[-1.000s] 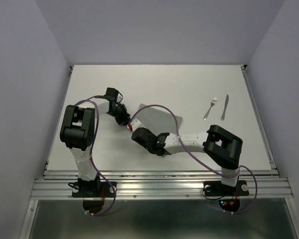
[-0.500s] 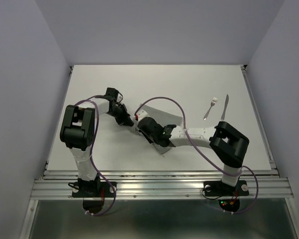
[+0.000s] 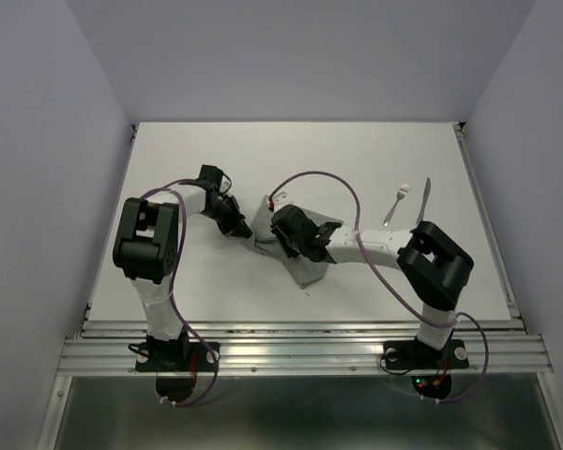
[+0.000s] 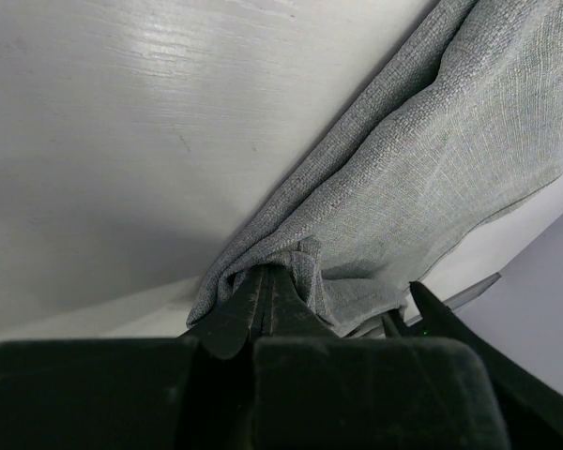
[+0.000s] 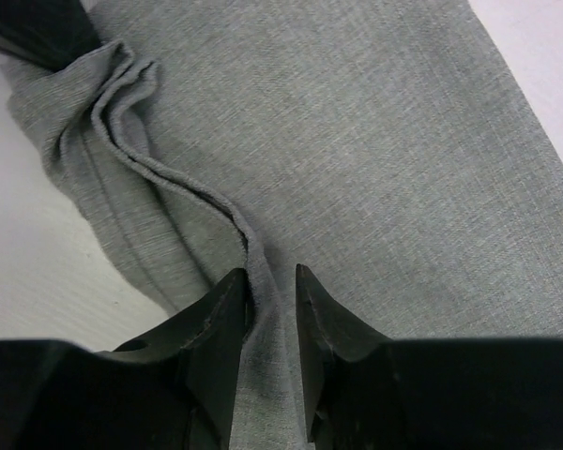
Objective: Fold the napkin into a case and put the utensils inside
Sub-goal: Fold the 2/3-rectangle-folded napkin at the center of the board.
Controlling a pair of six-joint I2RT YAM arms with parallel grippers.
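Folding is in hand: the napkin (image 5: 375, 169) lies mid-table, a bunched corner clamped by the left gripper (image 4: 269, 281), while the right gripper (image 5: 272, 300) is found with jaws parted astride a raised crease. By judgement, a fresh edge must next be gripped and laid over squarely. The fork (image 3: 395, 204) and knife (image 3: 423, 202) are noted untouched at far right.

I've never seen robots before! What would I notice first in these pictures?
A crumpled grey napkin lies in the middle of the white table. The left gripper pinches a bunched edge of it, while the right gripper straddles a raised fold, jaws apart. A shiny fork and knife lie side by side off to the right.
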